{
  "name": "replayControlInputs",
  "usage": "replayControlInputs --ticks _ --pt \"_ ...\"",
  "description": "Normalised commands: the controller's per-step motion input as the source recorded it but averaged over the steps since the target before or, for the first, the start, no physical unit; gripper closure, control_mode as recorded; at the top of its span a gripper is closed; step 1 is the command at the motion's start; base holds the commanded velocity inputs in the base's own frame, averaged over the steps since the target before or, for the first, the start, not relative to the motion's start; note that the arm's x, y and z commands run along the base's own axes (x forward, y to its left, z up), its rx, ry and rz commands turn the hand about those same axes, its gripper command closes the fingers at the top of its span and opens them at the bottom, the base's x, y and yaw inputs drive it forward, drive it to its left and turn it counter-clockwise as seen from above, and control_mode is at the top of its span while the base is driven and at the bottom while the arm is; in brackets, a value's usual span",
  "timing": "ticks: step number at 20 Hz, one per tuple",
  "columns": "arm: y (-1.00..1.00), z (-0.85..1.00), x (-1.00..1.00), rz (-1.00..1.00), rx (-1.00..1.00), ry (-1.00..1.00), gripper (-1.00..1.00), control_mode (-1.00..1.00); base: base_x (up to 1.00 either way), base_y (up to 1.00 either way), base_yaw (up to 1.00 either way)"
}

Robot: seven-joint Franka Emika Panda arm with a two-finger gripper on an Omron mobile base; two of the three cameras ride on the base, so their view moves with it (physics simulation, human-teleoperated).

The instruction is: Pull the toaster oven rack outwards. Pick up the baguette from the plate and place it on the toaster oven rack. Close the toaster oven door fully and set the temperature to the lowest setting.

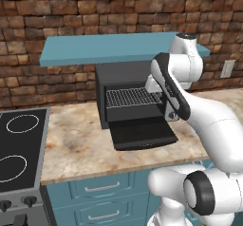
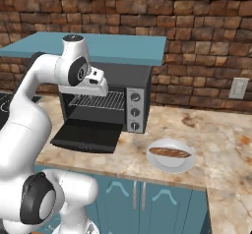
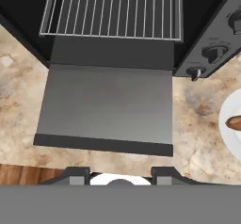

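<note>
My hand [image 2: 98,91] hangs above the front of the toaster oven [image 2: 140,78], up over its open mouth, and it grips nothing. The two fingertips [image 3: 75,175] stand well apart in the hand view, released, with only bench [image 3: 197,124] and door beneath them. The toaster oven door [image 3: 106,108] lies dropped flat toward me, resting out over the marbled bench. Behind it the toaster oven rack [image 3: 113,11] sits in the cavity, its front bar about level with the opening. Three knobs [image 2: 135,111] run down the silver panel on the oven's right. The baguette [image 2: 170,153] lies across a white plate [image 2: 170,166] on the bench, right of the oven and nearer me. Far left there's the black stovetop [image 1: 19,144].
</note>
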Motion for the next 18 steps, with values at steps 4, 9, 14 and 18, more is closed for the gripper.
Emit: replayControlInputs --ticks 4,9,14,18 --pt "0.15 -0.04 -0.24 0.01 -0.01 0.00 -1.00 -1.00 0.00 0.00 0.00" --pt "0.06 -0.09 -0.39 -0.11 0.12 -0.02 -1.00 -1.00 0.00 0.00 0.00" --pt "0.00 -0.15 -0.26 -0.30 0.22 -0.15 -1.00 -1.00 0.00 0.00 0.00" --pt "0.00 -0.28 -0.07 -0.29 0.22 -0.22 -1.00 -1.00 0.00 0.00 0.00"
